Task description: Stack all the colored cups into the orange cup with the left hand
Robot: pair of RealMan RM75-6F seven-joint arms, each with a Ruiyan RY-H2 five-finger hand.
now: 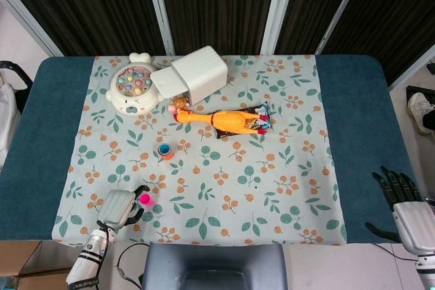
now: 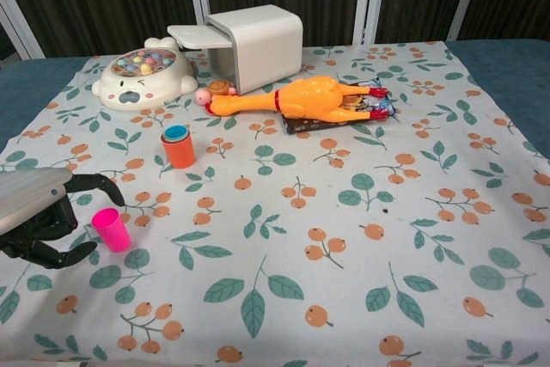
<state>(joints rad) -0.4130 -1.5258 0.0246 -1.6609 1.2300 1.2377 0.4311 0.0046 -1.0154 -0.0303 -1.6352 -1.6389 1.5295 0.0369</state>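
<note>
Grey left robot hand [image 2: 39,217] low at the near edge of the desk [image 1: 353,100], fingers curved open around nothing, cupped toward the pink cup [image 2: 111,229] just beside it, probably to grasp. Orange cup [image 2: 180,146] farther off, upright, blue cup [image 2: 176,132] already nested inside. Right robot hand [image 1: 401,198] open, idle, well apart.

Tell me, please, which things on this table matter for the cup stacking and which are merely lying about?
For the job:
- orange cup, with a blue cup already inside
- pink cup, standing alone
- left hand, open beside the pink cup

Lying about:
- rubber chicken
- white bin on its side
- round white toy
- snack packet
- right hand, idle
</note>
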